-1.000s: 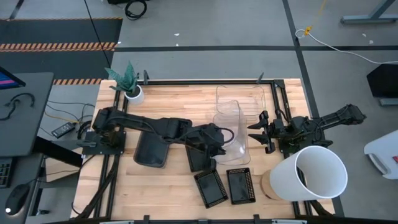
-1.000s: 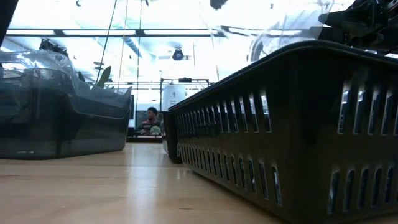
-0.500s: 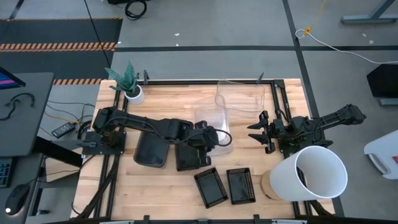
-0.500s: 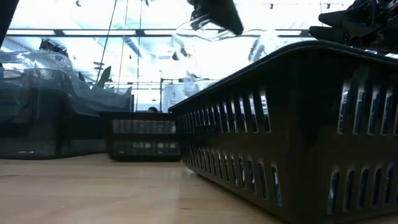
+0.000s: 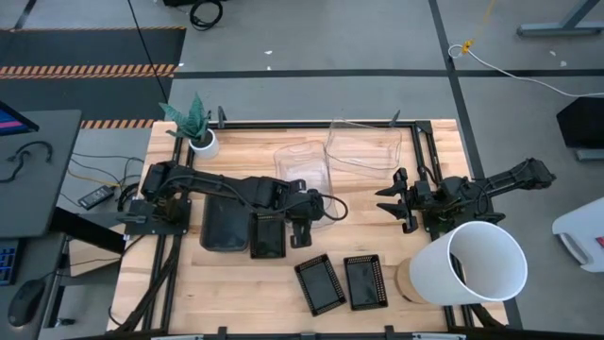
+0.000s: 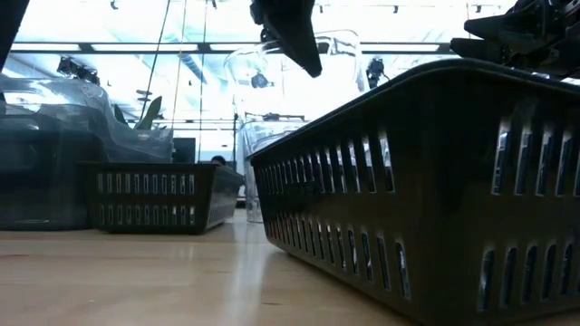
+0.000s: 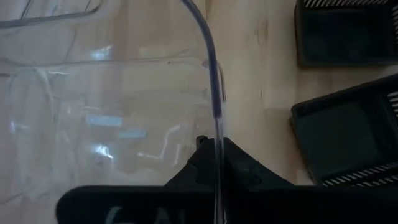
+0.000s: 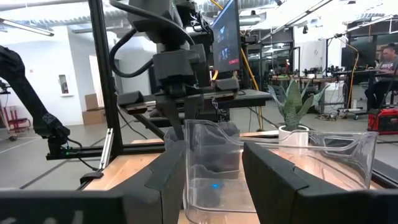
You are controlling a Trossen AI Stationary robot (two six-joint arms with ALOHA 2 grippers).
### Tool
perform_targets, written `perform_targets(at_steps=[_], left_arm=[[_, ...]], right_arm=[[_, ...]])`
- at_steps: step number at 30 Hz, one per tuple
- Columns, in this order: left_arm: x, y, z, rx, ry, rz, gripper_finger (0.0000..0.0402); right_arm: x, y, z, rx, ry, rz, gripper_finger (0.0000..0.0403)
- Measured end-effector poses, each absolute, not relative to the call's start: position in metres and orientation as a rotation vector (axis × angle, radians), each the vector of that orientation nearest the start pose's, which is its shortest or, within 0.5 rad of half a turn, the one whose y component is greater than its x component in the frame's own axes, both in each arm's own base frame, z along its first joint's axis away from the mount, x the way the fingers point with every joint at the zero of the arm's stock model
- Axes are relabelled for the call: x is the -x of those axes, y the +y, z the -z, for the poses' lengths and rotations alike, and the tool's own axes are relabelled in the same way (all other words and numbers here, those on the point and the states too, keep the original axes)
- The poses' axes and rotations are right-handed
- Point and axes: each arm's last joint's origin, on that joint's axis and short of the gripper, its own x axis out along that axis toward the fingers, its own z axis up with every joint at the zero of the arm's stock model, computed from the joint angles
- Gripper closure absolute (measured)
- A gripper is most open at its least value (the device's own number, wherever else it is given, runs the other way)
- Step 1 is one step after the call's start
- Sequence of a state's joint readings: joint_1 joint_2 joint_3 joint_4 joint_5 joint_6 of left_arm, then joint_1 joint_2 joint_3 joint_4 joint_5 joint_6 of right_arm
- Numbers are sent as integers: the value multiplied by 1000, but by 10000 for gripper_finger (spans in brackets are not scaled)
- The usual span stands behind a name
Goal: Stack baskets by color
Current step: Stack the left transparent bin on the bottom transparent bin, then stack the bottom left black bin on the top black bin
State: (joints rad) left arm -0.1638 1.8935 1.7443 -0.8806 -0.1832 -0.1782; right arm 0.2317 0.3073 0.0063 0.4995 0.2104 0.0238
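Observation:
My left gripper [image 5: 310,213] is shut on a clear basket [image 5: 302,173] above the middle of the table. A second clear basket [image 5: 364,147] rests at the far edge. A smoky grey basket [image 5: 225,223] sits on the left, with a black tray [image 5: 267,235] right beside it. Two more black trays [image 5: 319,284] [image 5: 365,280] lie near the front edge. My right gripper [image 5: 384,203] waits open at the right, level, touching nothing. My left gripper pinches the clear basket's wall at its rim [image 7: 215,127], one finger [image 7: 198,163] on the inner side and one on the outer. The fingers slant down from the table's left. The basket hangs tilted below them [image 6: 294,86]; whether its lower end touches the table, I cannot tell.
A big white bucket [image 5: 479,265] stands at the front right, close to my right arm. A small white plant pot [image 5: 201,143] is at the far left corner. Bare wood shows at the front left [image 5: 217,293].
My left gripper has gone toward the table's left edge and sunk a little, tipping further downward, with the clear basket still in its hold. The basket has swung left with it and turned. The black tray under the arm has slid left, up to the grey basket.

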Motion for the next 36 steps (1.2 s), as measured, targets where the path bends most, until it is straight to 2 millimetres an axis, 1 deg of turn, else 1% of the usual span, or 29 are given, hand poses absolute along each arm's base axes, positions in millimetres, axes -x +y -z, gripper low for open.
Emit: perform_targets(at_steps=[2,4,10,13,16,18,21,25,27,30,33,36], left_arm=[[-401,-61,-293,-42,1013,-92,385],[-401,-61,-291,-58,1022,-90,364],[-402,-61,-286,-95,1039,-96,258],[-397,-60,-297,-99,1041,-97,215],[-383,-63,-308,-102,1080,-86,194],[-372,-68,-304,-111,1176,-70,192],[-360,-80,-291,-96,1296,-71,201],[-353,-102,-277,-49,1333,-4,223],[-354,-116,-273,-46,1294,53,233],[-353,-137,-272,-107,1221,128,247],[-358,-155,-273,-144,1107,151,258],[-367,-169,-267,-153,1029,164,263]], right_arm=[[-113,20,-187,-67,-193,-23,238],[-113,20,-187,-67,-193,-23,238],[-113,20,-187,-67,-193,-23,238],[-113,20,-187,-67,-193,-23,238],[-113,20,-187,-67,-194,-23,238],[-113,20,-187,-67,-193,-23,238],[-113,20,-187,-67,-193,-24,238],[-113,20,-187,-67,-194,-23,238],[-113,20,-187,-67,-193,-24,238],[-113,20,-187,-67,-193,-24,238],[-113,20,-187,-67,-193,-23,238],[-113,20,-187,-67,-193,-23,238]])
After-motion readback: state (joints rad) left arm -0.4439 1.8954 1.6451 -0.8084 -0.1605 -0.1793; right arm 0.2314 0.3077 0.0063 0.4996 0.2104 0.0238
